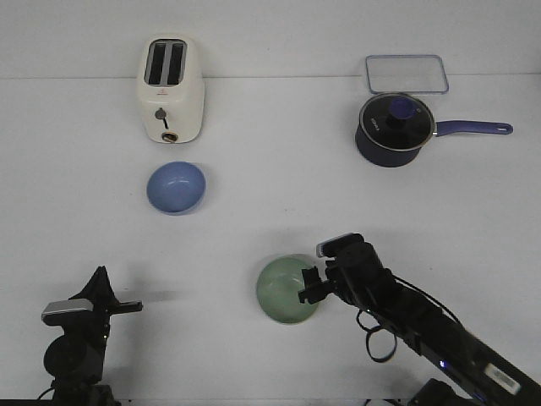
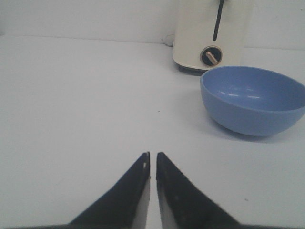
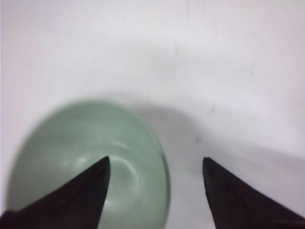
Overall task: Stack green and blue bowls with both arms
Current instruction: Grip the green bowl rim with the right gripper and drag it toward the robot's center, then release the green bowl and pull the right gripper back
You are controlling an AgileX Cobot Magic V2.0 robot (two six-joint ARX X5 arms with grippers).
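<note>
The pale green bowl [image 1: 286, 290] sits upright on the white table near the front centre. My right gripper [image 1: 309, 286] is open and straddles its right rim: in the right wrist view one finger [image 3: 90, 186] is over the bowl's inside [image 3: 57, 152], the other outside it. The blue bowl [image 1: 176, 187] stands upright in front of the toaster, also seen in the left wrist view [image 2: 252, 100]. My left gripper [image 1: 127, 307] is shut and empty at the front left, its tips [image 2: 153, 157] well short of the blue bowl.
A cream toaster [image 1: 170, 89] stands at the back left, just behind the blue bowl. A dark navy saucepan with glass lid [image 1: 394, 128] and a clear lidded box [image 1: 407, 74] stand at the back right.
</note>
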